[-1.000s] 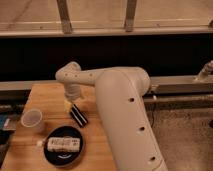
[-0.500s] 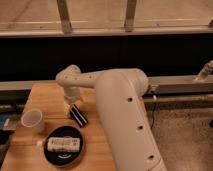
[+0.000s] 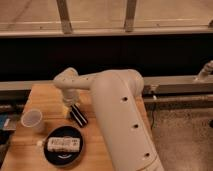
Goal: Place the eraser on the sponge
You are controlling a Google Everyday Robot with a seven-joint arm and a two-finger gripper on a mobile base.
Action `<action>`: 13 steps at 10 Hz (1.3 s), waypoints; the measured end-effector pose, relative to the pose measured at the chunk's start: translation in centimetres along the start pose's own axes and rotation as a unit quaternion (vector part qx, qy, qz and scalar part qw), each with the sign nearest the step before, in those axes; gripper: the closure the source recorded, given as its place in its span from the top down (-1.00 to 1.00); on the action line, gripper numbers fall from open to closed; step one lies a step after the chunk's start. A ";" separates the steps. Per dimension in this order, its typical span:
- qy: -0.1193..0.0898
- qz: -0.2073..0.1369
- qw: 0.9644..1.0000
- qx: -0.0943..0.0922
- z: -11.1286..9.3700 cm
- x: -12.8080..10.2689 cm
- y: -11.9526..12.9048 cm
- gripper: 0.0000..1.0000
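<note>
The claw (image 3: 71,106) hangs low over the wooden worktop (image 3: 46,95), at the end of the white arm (image 3: 120,110) that curves in from the right and bends down at its wrist. Whether the claw is clenched or released cannot be told from this view. The eraser (image 3: 78,116), black with white stripes, lies flat on the worktop just beside the claw's lower right end, set at a slant. Whether the two are touching cannot be told.

To the left of the eraser stands a pale paper cup (image 3: 32,120). Nearer the front edge, a white speckled bar (image 3: 62,144) lies on a black round plate (image 3: 54,158).

Compared with half a second ago, the eraser lies in the same spot at the same slant. The claw has come down a little beside it, and the cup and the plate have not shifted.
</note>
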 end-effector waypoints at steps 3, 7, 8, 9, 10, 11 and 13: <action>0.002 0.000 1.000 -0.002 0.3 0.4 -0.2 -0.24; -0.008 -0.001 1.000 -0.010 0.2 0.7 -0.2 -0.97; -0.020 0.008 1.000 -0.016 -0.4 1.0 -0.7 -1.00; -0.033 0.018 0.999 -0.016 -1.4 1.4 -1.7 -1.00; -0.049 0.028 0.998 -0.013 -3.1 1.9 -2.8 -1.00; -0.061 0.032 0.998 -0.009 -4.5 2.2 -3.3 -1.00; -0.097 0.050 0.994 0.005 -8.8 3.1 -5.6 -1.00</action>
